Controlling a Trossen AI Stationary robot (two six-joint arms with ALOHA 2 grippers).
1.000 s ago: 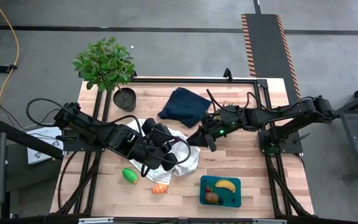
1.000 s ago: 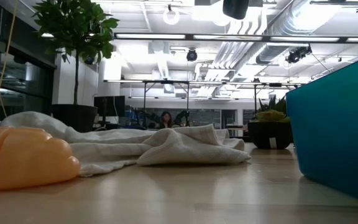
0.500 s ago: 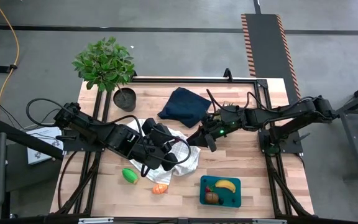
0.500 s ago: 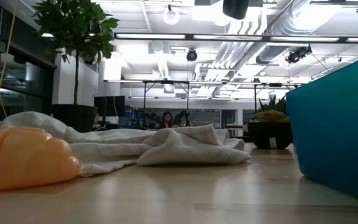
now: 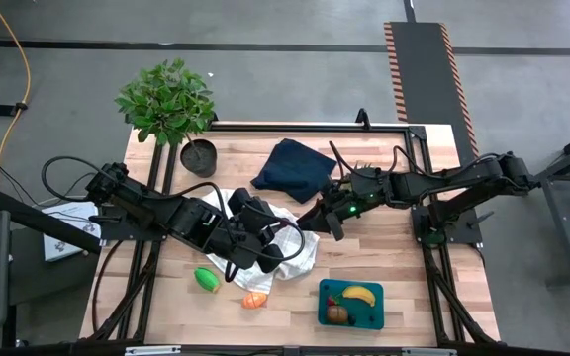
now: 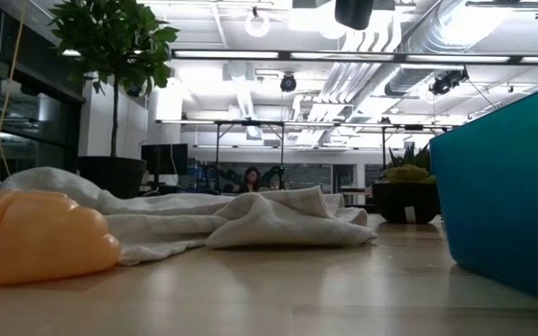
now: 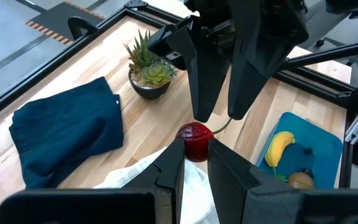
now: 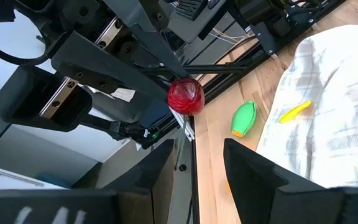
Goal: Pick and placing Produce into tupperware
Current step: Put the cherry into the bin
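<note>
High view: butcher-block wooden table (image 5: 404, 267) on a grey concrete floor, with a striped mat beyond the far edge. A large leafy potted plant (image 5: 166, 99) stands at the far left corner and a navy cloth (image 5: 290, 163) lies far centre. A white cloth (image 5: 300, 255) is bunched mid-table. The left gripper (image 5: 287, 237) and right gripper (image 5: 317, 218) meet nose to nose above it. A green piece (image 5: 206, 279) and an orange piece (image 5: 254, 300) sit on bare wood near the front. The tupperware (image 5: 323, 307) is front right and holds a banana (image 5: 359, 294) and a brown round one (image 5: 336, 314).

Low view: the orange piece is close at left, the white cloth lies across the middle, and the teal tupperware wall is at right. Behind is an open workshop with ceiling lights, ducts, a tall plant (image 6: 115, 42) and a person (image 6: 249, 177) far back.

Left wrist view: the left fingers (image 7: 169, 168) pinch a red berry (image 7: 196, 138) in the air over the cloth edge. The right gripper's tips are just above it, spread. A small spiky plant (image 7: 149, 68) stands near the navy cloth.

Right wrist view: the right fingers (image 8: 157, 165) are apart with only the berry's stem between them. The berry is held ahead in the left tips, and a small yellow piece (image 8: 294, 111) lies on the cloth.
</note>
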